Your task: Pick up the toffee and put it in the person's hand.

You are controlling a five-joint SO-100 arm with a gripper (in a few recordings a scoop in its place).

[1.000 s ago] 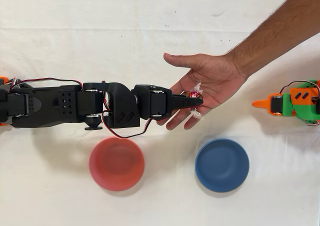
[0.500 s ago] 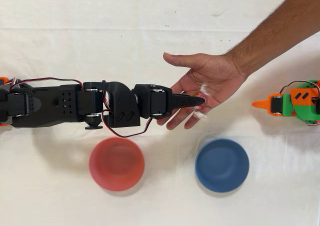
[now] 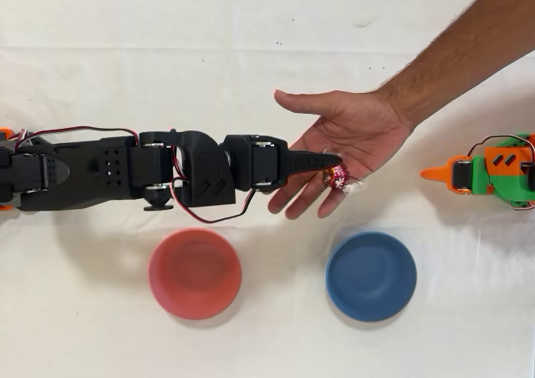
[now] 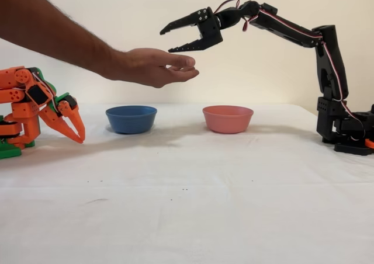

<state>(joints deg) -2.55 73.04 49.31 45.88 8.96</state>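
In the overhead view I see my black arm [image 3: 167, 171] stretched across the white table [image 3: 267, 328] toward the person's hand [image 3: 347, 144], which is held palm up so that it can receive the candy. The gripper [image 3: 322, 162] ends just over the fingers of this hand, and the toffee [image 3: 338, 176] lies beside its tip, at the base of the fingers near the lower edge of the palm; its clear twisted end shows against the skin. I judge that it already rests in the hand and not in my claw, so the delivery looks done. Below the arm stand a red bowl [image 3: 195, 273] and a blue bowl [image 3: 370, 276], both well apart from the hand and, I think, no obstacle. The idle orange arm [image 3: 489, 176] sits at the right edge, near the wrist but not touching. In the fixed view the picture is mirrored: the hand [image 4: 155, 66] comes from the left, cupped a little, and my gripper [image 4: 172, 39] hangs just above the fingertips with its two jaws spread wide and nothing between them. The toffee I cannot see here, as the curled fingers hide it. The two bowls [image 4: 131, 118] [image 4: 228, 118] stand on the table far under the hand, and only the hand itself is near my claw, so I think I should lift away carefully.
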